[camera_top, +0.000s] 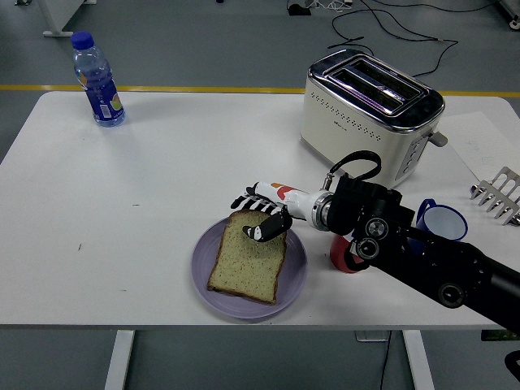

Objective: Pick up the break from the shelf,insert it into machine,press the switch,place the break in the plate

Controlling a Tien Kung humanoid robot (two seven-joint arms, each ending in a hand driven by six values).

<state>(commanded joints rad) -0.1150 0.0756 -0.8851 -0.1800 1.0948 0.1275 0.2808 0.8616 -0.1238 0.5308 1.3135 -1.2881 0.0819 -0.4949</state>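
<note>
A slice of bread [248,264] rests tilted, far edge up, on the purple plate [296,279] near the table's front edge. My right hand [253,215] hovers at the slice's far edge. Its fingers [244,200] are spread open past the edge, and the black thumb tip rests over the bread's top corner. The cream and chrome toaster [370,114] stands at the back right with both slots empty. My left arm is out of view.
A blue-capped water bottle [96,79] stands at the far left. A blue cup [443,219] and a red object [345,256] sit beside my right forearm. A white rack [497,195] and a sheet of paper [479,142] lie at the right edge.
</note>
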